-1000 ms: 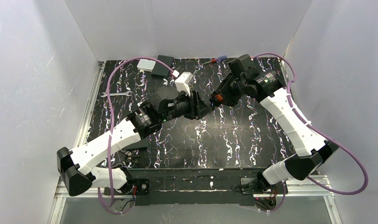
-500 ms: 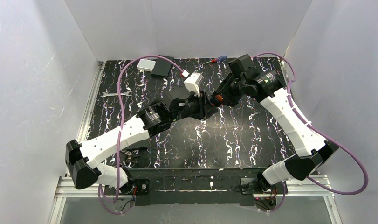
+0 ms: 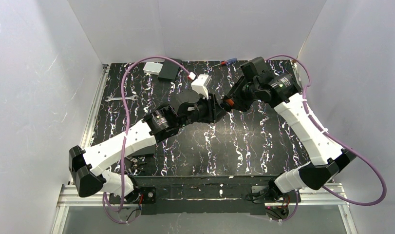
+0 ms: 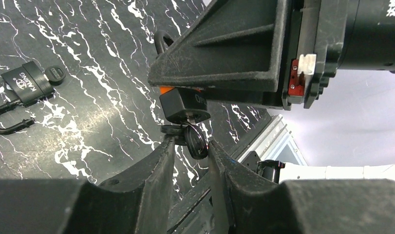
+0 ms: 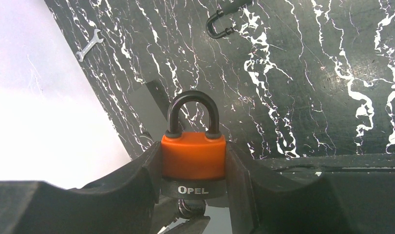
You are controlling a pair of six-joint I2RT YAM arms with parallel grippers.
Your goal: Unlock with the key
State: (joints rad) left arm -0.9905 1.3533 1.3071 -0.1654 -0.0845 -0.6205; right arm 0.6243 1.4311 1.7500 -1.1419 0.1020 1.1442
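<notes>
Both busy | left gripper (image 4: 190,144) pinches key (image 4: 197,141), blade in padlock (image 4: 184,105) | right gripper (image 5: 193,168) clamps padlock

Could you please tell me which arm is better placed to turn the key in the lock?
Left: the left gripper pinches the key, its blade entering the orange padlock from below, while the right gripper clamps that padlock.

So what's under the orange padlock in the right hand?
The key, its dark head pinched in the left hand, blade entering the base of the orange padlock. How deep the blade sits is hidden inside the lock body.
</notes>
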